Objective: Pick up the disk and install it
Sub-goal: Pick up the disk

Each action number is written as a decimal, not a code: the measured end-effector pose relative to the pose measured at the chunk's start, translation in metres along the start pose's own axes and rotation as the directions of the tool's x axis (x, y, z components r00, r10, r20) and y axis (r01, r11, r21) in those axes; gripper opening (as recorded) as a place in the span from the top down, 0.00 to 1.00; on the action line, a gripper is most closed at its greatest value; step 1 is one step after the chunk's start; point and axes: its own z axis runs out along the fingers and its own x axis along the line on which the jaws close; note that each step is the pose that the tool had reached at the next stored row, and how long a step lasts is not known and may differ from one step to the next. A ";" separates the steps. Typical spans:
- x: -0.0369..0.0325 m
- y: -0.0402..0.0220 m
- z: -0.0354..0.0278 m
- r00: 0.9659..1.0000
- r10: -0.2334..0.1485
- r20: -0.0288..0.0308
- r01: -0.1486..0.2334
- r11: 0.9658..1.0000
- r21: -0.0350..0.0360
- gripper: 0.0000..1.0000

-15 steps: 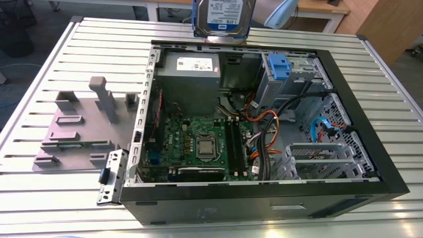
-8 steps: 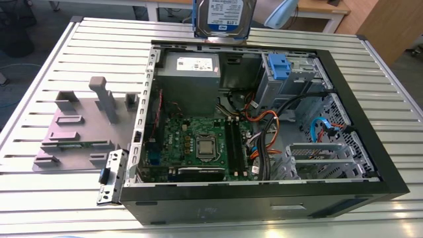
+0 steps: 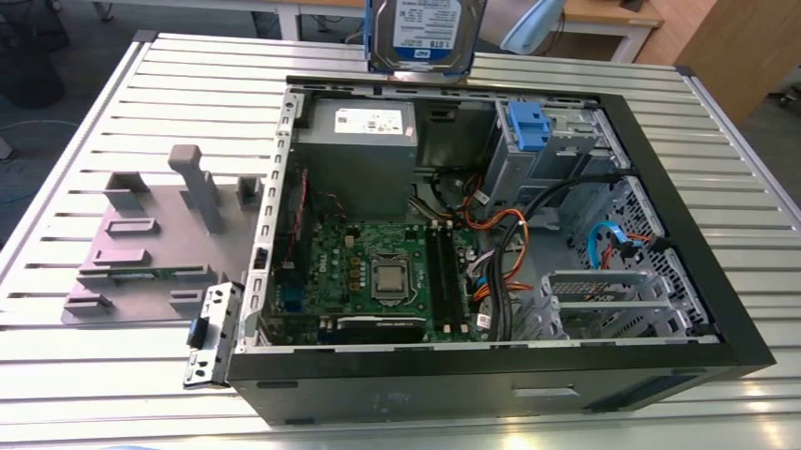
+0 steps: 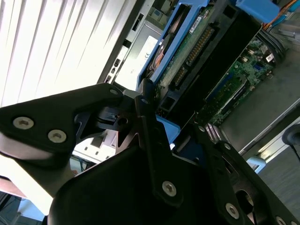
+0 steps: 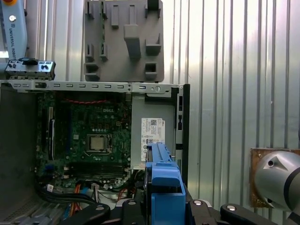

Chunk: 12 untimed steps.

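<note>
The slatted metal table [image 3: 100, 375] carries everything. The computer case [image 3: 501, 370] lies on its side on it with the side panel off, I take it so that its inside is open from above. Beside the case, on the exterior view's left, sits a grey fixture plate [image 3: 138, 244] with upright posts and slots, which I judge is a stand for parts kept outside the case. Inside the case, the grey power supply [image 3: 356, 141] fills a far corner. The green motherboard [image 3: 375, 272] lies flat on the case floor, and the drive cage with its blue latch [image 3: 532, 127] stands in the case's other far corner, its mouth facing up.

The disk [image 3: 419, 33] hangs in the air above the case's far rim, about over the power supply and well clear of everything in the case. It is on edge rather than flat, which I judge suits an upward-facing slot. My claw [image 5: 165, 208] is clenched on the disk, with a finger pressed against each side of its blue rail, so it cannot swing
</note>
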 end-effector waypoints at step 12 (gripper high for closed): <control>0.0202 -0.0017 0.0019 1.000 0.000 0.000 0.000 1.000 0.000 0.64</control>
